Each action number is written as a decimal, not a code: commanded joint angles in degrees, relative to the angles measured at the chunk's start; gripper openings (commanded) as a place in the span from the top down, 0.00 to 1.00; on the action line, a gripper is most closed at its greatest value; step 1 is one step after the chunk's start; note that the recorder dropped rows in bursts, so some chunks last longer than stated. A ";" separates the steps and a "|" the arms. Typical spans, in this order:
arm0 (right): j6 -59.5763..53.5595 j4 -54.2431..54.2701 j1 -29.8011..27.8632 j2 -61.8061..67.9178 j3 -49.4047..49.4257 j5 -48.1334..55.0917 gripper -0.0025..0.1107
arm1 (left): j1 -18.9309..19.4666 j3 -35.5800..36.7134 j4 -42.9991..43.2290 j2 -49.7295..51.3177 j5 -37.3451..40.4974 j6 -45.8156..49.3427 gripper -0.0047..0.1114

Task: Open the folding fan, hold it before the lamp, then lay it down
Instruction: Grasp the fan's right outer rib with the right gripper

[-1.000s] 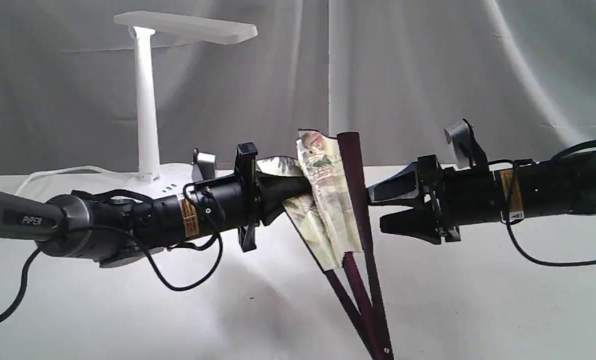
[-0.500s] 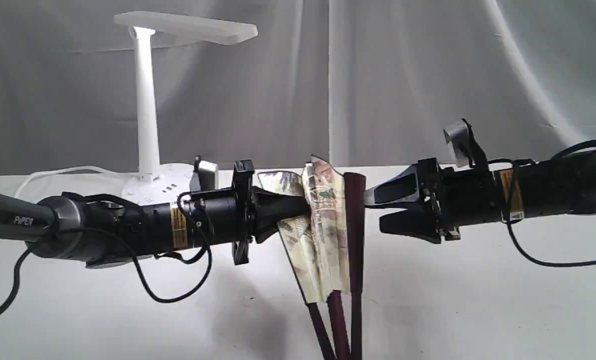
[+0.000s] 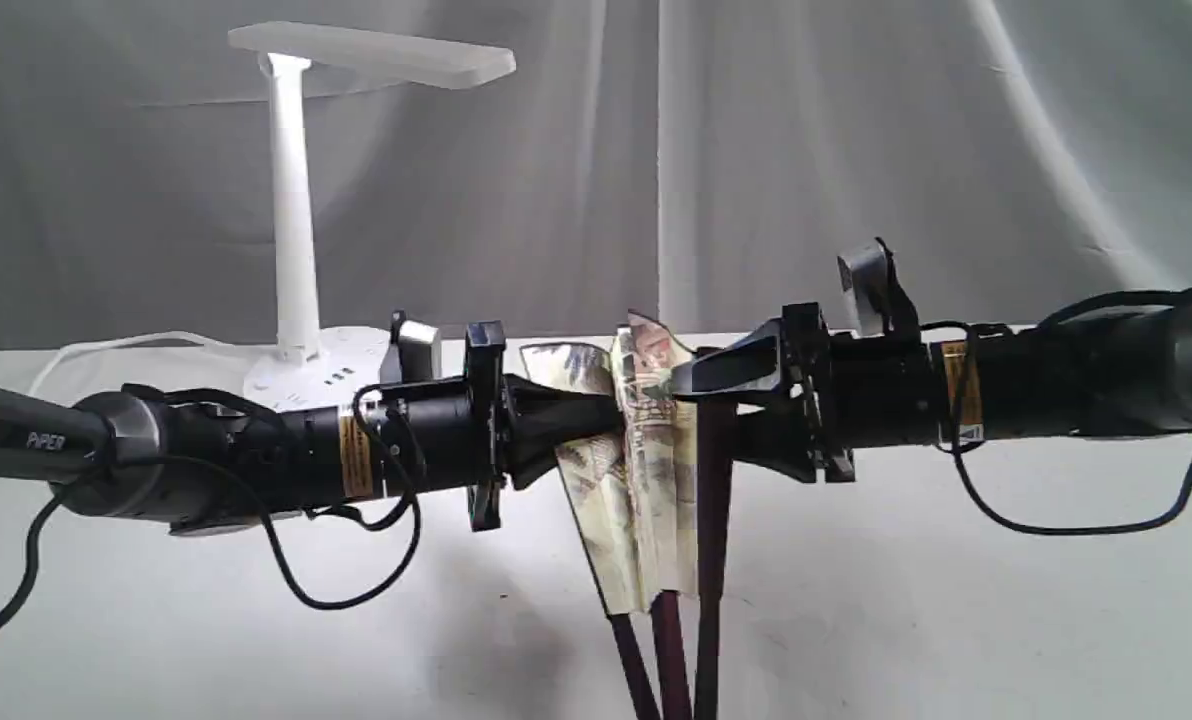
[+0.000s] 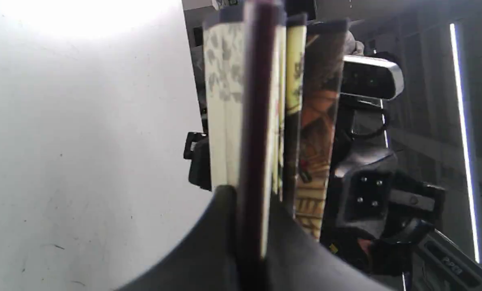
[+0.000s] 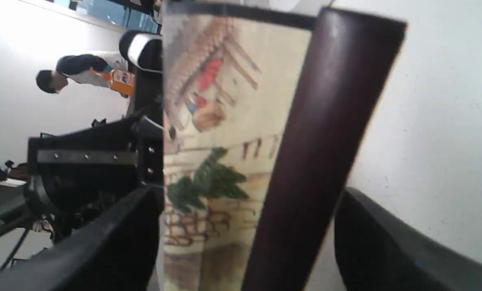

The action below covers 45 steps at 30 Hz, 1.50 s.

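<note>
The folding fan stands upright and only partly spread, its maroon ribs running down out of view. My left gripper is shut on the fan's left outer rib, seen edge-on between the fingers in the left wrist view. My right gripper is open, its two fingers straddling the right maroon outer rib without clamping it. The painted leaf fills the space beside that rib. The white lamp stands at the back left, behind my left arm.
A white cloth covers the table, with a grey curtain behind. The lamp's round base and white cord lie behind the left arm. Black cables hang under both arms. A person shows far off in the right wrist view.
The fan swung from tilted to upright and sank a little with the left gripper. The right gripper moved left until its open fingers came around the right outer rib.
</note>
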 commanded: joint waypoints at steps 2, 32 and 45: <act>0.54 1.62 1.71 -0.23 -0.22 -0.40 0.47 | 0.26 0.21 -1.34 -0.61 -1.16 -1.32 0.96; 0.54 6.68 1.28 -0.23 -0.22 1.32 0.98 | 0.26 0.21 0.07 -0.61 -1.16 -1.32 0.96; 0.54 8.76 1.28 -0.23 -0.22 -0.40 0.98 | 0.66 0.21 -0.39 -0.61 -1.16 -1.21 0.85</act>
